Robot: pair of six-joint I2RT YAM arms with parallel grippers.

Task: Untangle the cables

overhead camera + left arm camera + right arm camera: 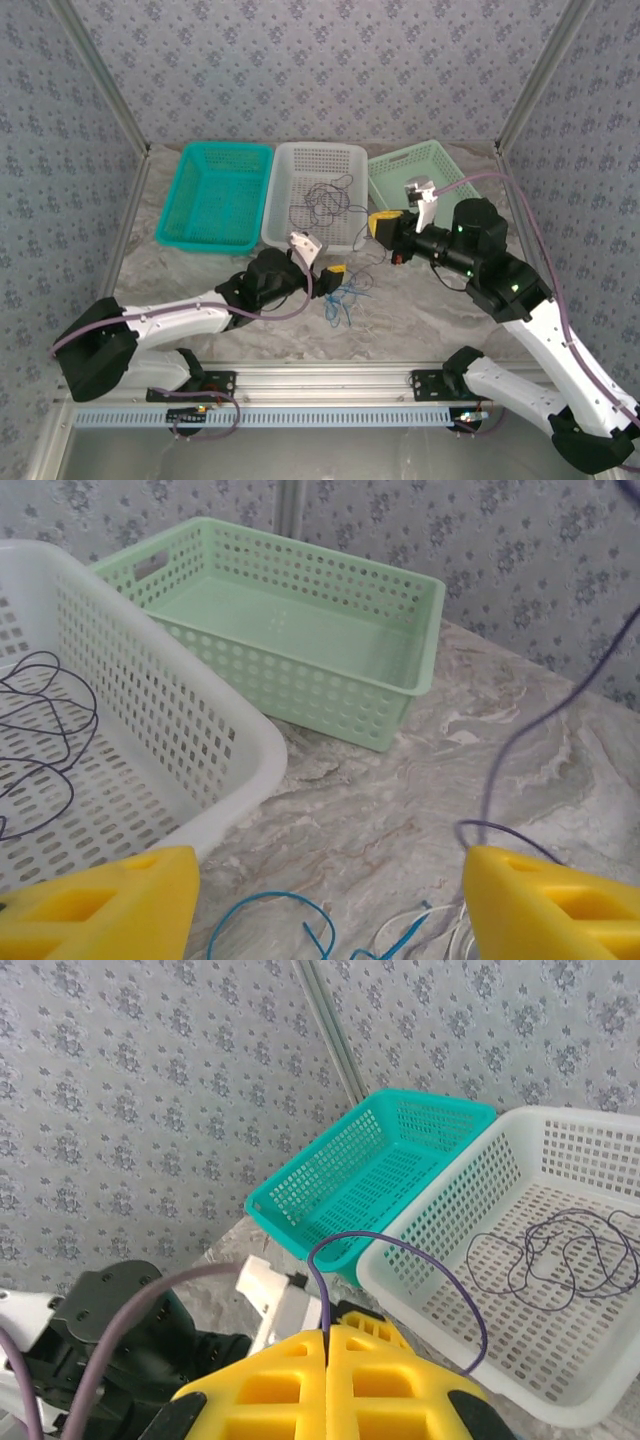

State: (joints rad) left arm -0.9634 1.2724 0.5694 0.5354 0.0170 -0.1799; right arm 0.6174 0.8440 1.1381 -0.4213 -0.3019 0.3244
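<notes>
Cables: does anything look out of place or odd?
A blue cable lies bunched with a whitish cable on the table, outside the white basket, and the shut right gripper holds a purple cable looping in the air.

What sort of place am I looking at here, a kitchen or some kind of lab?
Probably a small robot test booth: wallpapered panels in a metal frame, with a left arm and right arm bolted to a rail.

Three baskets: teal, white, green. Two arms: left, right. Two purple cables; blue strands, whitish strands uncountable.
</notes>
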